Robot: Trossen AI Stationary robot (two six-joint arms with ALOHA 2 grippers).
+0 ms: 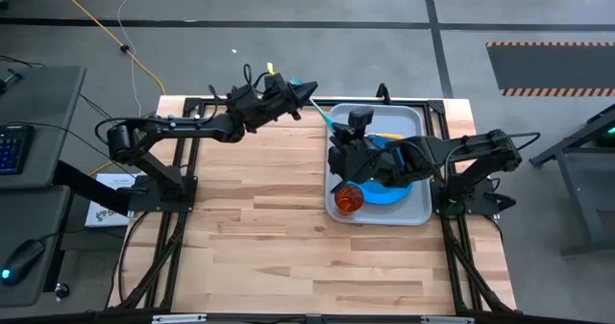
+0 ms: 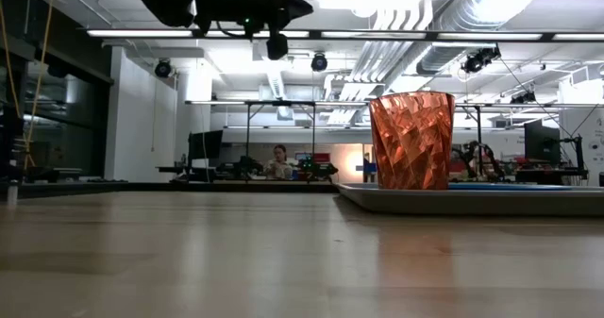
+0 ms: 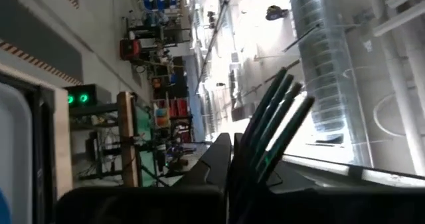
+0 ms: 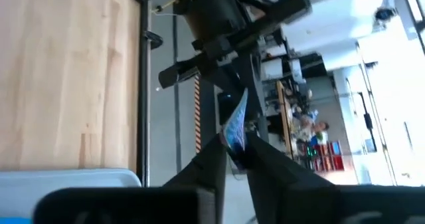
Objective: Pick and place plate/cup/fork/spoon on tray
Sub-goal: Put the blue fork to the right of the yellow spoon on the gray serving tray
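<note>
Fork [image 1: 322, 110] slants from left gripper [image 1: 300, 92] toward tray [image 1: 415, 209].

Legible text, labels, brands, numbers: none. A white printed sheet [image 1: 108, 201] lying beside the left arm's base, at the pale wooden worktop's [image 1: 259, 218] edge, carries dark print too small to read. Distant coloured signs in the room behind the worktop are likewise unreadable.
</note>
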